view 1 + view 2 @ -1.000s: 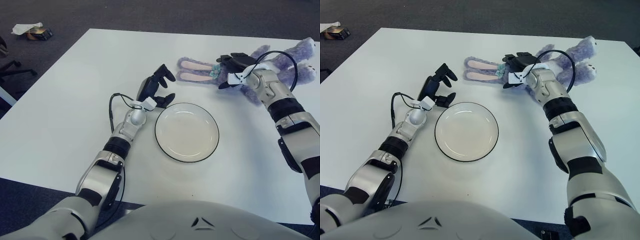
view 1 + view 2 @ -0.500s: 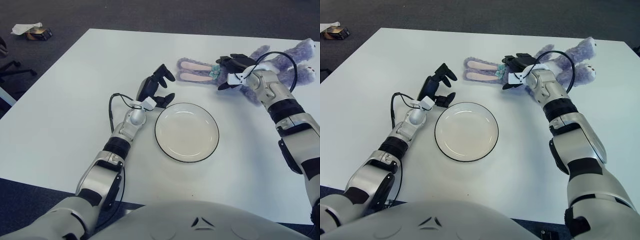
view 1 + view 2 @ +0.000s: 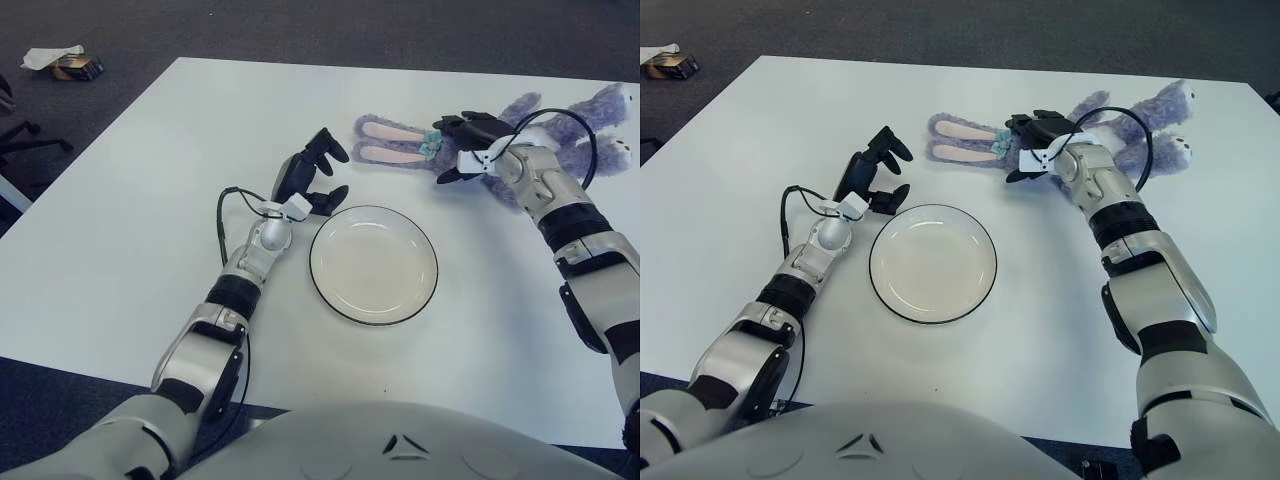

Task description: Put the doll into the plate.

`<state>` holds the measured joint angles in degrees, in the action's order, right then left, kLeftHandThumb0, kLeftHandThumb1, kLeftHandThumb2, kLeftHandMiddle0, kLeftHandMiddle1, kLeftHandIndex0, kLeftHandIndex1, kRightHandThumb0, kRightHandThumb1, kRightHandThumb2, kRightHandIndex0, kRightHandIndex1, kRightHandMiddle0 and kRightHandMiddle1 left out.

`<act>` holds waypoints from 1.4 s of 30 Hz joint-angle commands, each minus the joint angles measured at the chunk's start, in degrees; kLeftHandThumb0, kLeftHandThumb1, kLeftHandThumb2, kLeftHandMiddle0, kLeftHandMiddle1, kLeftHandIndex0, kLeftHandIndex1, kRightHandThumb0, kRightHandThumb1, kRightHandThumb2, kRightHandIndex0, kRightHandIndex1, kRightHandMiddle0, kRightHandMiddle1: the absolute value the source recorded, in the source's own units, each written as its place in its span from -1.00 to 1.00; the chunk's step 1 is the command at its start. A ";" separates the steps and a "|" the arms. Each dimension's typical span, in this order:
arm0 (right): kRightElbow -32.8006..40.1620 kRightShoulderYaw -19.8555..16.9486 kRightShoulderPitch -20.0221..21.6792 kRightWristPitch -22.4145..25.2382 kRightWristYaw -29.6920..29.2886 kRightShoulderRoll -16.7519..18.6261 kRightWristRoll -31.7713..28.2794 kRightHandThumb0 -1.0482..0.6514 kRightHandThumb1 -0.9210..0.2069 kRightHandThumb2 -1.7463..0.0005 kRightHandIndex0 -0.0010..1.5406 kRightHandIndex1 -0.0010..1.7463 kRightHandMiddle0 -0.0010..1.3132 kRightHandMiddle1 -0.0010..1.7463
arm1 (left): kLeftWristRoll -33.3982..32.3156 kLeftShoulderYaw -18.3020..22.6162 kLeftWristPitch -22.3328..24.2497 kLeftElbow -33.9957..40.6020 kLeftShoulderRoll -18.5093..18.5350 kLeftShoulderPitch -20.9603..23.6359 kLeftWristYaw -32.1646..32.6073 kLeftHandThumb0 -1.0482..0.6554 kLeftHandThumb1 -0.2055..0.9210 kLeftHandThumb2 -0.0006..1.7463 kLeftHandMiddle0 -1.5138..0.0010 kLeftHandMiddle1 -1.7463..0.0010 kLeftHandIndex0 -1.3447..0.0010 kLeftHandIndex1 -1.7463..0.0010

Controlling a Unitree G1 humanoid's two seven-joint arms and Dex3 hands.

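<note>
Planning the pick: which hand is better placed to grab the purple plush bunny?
Right. The right hand is already over the purple plush bunny doll, fingers around its head. The left hand hovers open beside the white black-rimmed plate, away from the doll.

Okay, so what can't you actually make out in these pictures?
- Whether the right hand actually grips the doll: in both views the hand and wrist cover the doll's middle.
- The doll's face, behind the right forearm.
- The item on the floor, top left in both views: too small to identify.
</note>
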<state>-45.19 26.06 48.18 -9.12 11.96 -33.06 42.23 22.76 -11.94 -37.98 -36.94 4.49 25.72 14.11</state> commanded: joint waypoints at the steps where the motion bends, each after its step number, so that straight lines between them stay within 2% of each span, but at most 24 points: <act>1: -2.27 0.46 -3.06 -0.18 1.13 -0.56 -0.47 -1.00 -0.99 0.84 -0.92 -0.96 -1.00 -0.61 | -0.48 -0.38 1.40 -3.47 -0.27 -7.80 0.55 0.22 0.07 0.40 0.24 -0.94 0.51 -1.00; 6: -3.81 0.49 -3.39 -1.30 -0.73 -0.72 -0.45 -1.00 -0.98 0.84 -0.88 -0.94 -1.00 -0.58 | -0.82 -0.42 1.51 -3.24 -0.20 -7.89 -0.02 0.22 0.06 0.41 0.24 -0.95 0.51 -1.00; 12: -6.94 0.55 -4.00 -3.16 -5.62 -0.95 -0.08 -1.00 -0.95 0.85 -0.81 -0.90 -1.00 -0.41 | -1.18 -0.38 1.03 -3.10 -0.14 -7.99 -0.34 0.22 0.06 0.41 0.25 -0.95 0.51 -1.00; 14: -8.14 0.62 -4.30 -4.19 -8.40 -1.11 0.22 -1.00 -0.93 0.84 -0.90 -0.64 -1.00 -0.28 | -1.29 -0.37 0.89 -3.04 -0.09 -8.03 -0.50 0.22 0.07 0.41 0.26 -0.96 0.50 -1.00; 15: -8.74 0.73 -4.39 -4.53 -10.09 -1.13 0.51 -1.00 -0.92 0.83 -0.92 -0.59 -1.00 -0.25 | -1.34 -0.36 0.86 -3.03 -0.07 -8.02 -0.59 0.22 0.07 0.41 0.26 -0.96 0.51 -1.00; 16: -9.19 0.83 -4.45 -4.81 -11.31 -1.15 0.71 -0.98 -0.90 0.83 -0.95 -0.47 -1.00 -0.11 | -1.37 -0.36 0.85 -2.94 -0.05 -8.06 -0.66 0.22 0.07 0.40 0.26 -0.96 0.50 -1.00; 20: -10.16 1.33 -4.39 -4.85 -14.91 -1.04 1.47 -0.91 -0.83 0.80 -0.99 -0.28 -1.00 0.28 | -1.20 -0.41 0.54 -2.94 0.08 -8.03 -0.46 0.22 0.07 0.40 0.27 -0.97 0.50 -1.00; 21: -10.30 1.59 -4.40 -4.42 -15.74 -1.04 1.87 -0.87 -0.78 0.75 -0.99 -0.25 -1.00 0.36 | -1.11 -0.45 0.44 -2.98 0.13 -7.99 -0.35 0.22 0.07 0.40 0.27 -0.97 0.50 -1.00; 23: -10.49 2.01 -4.35 -3.68 -16.65 -1.04 2.38 -0.73 -0.36 0.34 -1.00 -0.13 -0.99 0.64 | -1.01 -0.49 0.30 -3.04 0.20 -7.95 -0.20 0.22 0.08 0.40 0.28 -0.97 0.50 -1.00; 24: -10.49 2.18 -4.29 -2.97 -16.56 -1.03 2.63 -0.69 -0.28 0.26 -1.00 -0.09 -0.98 0.68 | -0.98 -0.49 0.26 -3.07 0.21 -7.93 -0.13 0.22 0.08 0.40 0.28 -0.97 0.50 -1.00; 25: -10.51 2.28 -4.24 -2.51 -16.51 -1.00 2.81 -0.56 -0.10 0.09 -1.00 0.06 -0.92 0.76 | -0.97 -0.48 0.23 -3.09 0.22 -7.92 -0.09 0.22 0.08 0.40 0.27 -0.96 0.50 -1.00; 27: -10.37 2.33 -4.25 -1.56 -16.32 -0.96 3.02 -0.34 0.15 -0.14 -1.00 0.21 -0.85 0.84 | -0.86 -0.49 0.14 -2.97 0.31 -7.98 0.02 0.22 0.08 0.39 0.27 -0.95 0.50 -1.00; 29: -10.94 2.37 -4.11 -0.79 -16.86 -0.93 3.16 0.09 0.46 -0.44 -1.00 0.40 -0.78 0.92 | -0.56 -0.58 -0.06 -2.99 0.51 -7.95 0.20 0.22 0.09 0.39 0.26 -0.94 0.51 -1.00; 32: -12.15 2.45 -3.75 -0.36 -17.80 -0.87 3.17 0.39 0.62 -0.63 -1.00 0.58 -0.68 0.97 | -0.33 -0.69 -0.27 -3.09 0.69 -7.87 0.36 0.22 0.09 0.38 0.25 -0.93 0.52 -1.00; 38: -15.25 2.18 -3.92 0.63 -23.71 -0.31 2.94 0.53 0.55 -0.74 -1.00 0.90 -0.38 1.00 | 0.38 -0.97 -1.32 -3.51 1.30 -7.68 0.82 0.22 0.10 0.37 0.25 -0.93 0.54 -1.00; 40: -16.21 2.09 -3.85 0.68 -25.00 -0.23 2.67 0.64 0.23 -0.55 -0.68 0.95 -0.20 1.00 | 0.65 -1.04 -1.72 -3.70 1.47 -7.61 1.11 0.22 0.10 0.37 0.25 -0.93 0.54 -1.00; 41: -16.66 2.09 -3.80 0.63 -25.48 -0.22 2.57 0.68 0.12 -0.49 -0.54 0.97 -0.11 1.00 | 0.74 -1.06 -1.86 -3.77 1.52 -7.57 1.23 0.22 0.10 0.37 0.25 -0.93 0.54 -1.00; 42: -17.11 1.84 -3.84 0.42 -26.39 -0.16 2.26 0.69 0.09 -0.47 -0.49 0.97 -0.08 1.00 | 0.92 -1.10 -2.12 -3.88 1.59 -7.50 1.50 0.22 0.10 0.37 0.25 -0.93 0.54 -1.00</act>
<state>-59.05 27.64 46.65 -9.81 -14.05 -33.19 44.40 23.09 -12.50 -39.35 -36.19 5.20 25.09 14.44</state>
